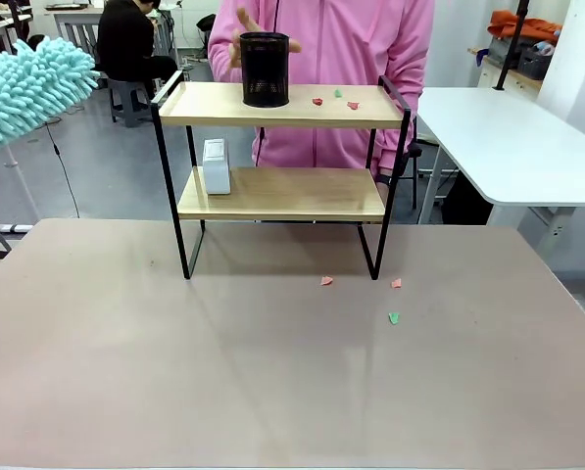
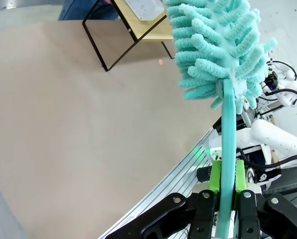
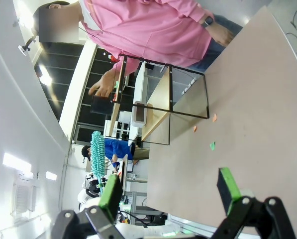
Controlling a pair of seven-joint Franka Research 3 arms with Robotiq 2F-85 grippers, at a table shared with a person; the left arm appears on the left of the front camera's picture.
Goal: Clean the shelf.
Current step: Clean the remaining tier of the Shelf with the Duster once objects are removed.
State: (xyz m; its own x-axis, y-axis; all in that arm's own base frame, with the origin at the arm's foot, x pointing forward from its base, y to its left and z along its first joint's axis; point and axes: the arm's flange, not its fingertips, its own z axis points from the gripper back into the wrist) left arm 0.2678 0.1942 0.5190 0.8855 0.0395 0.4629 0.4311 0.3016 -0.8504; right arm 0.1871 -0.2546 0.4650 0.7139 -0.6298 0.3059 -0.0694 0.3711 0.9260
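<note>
Duster point(image 1: 27, 88) handle sits clamped tight in my left gripper point(image 2: 228, 175), head raised left of the shelf point(image 1: 282, 191) at the table's point(image 1: 174, 372) far middle, likely to sweep scraps point(image 1: 317, 101) off its top board; my right gripper point(image 3: 169, 188) gapes empty.

Ahead of the left claw point(image 2: 227, 177), duster point(image 2: 215, 50) in it, the shelf point(image 1: 223, 106) stands on the desk point(image 1: 174, 372), cup point(image 1: 265, 69) on its top board, perhaps a box point(image 1: 216, 166) on the lower.
</note>
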